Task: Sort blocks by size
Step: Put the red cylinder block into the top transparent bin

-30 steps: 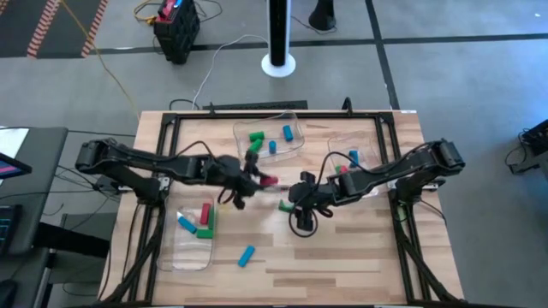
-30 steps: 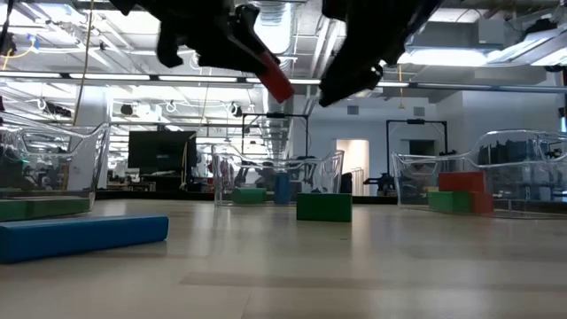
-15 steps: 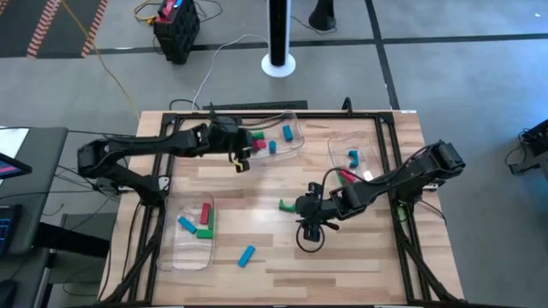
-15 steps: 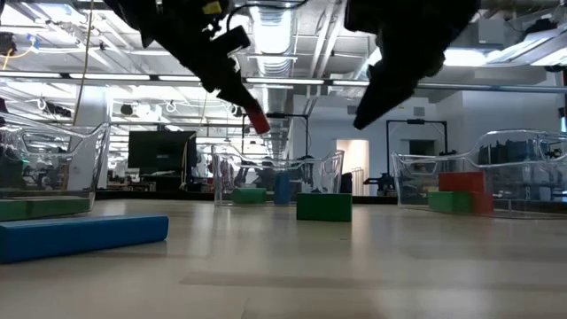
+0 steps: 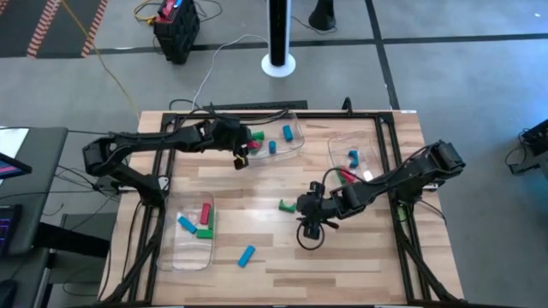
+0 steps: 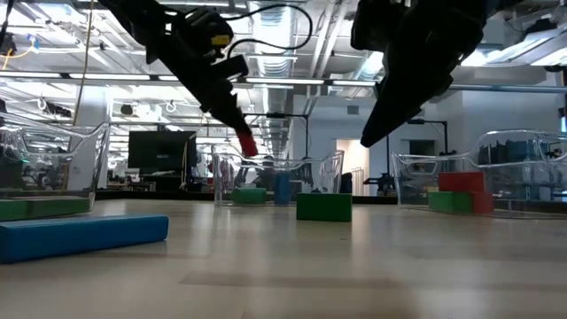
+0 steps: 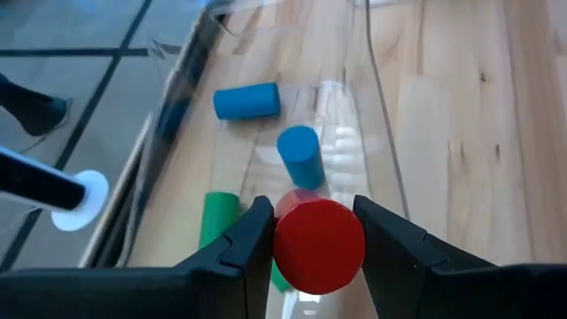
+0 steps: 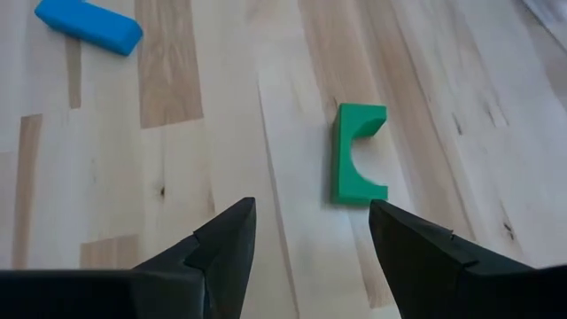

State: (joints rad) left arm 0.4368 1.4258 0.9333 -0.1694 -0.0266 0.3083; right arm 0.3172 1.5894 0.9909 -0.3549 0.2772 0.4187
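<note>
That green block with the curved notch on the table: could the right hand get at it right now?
Probably yes. The right hand hovers open just short of the green block, which lies alone on bare table, nothing between them.

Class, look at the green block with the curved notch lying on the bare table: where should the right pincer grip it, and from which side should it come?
Come straight down from above. The green block lies flat, so grip across its two short ends, away from the notch. The right pincer already hangs open beside it.
</note>
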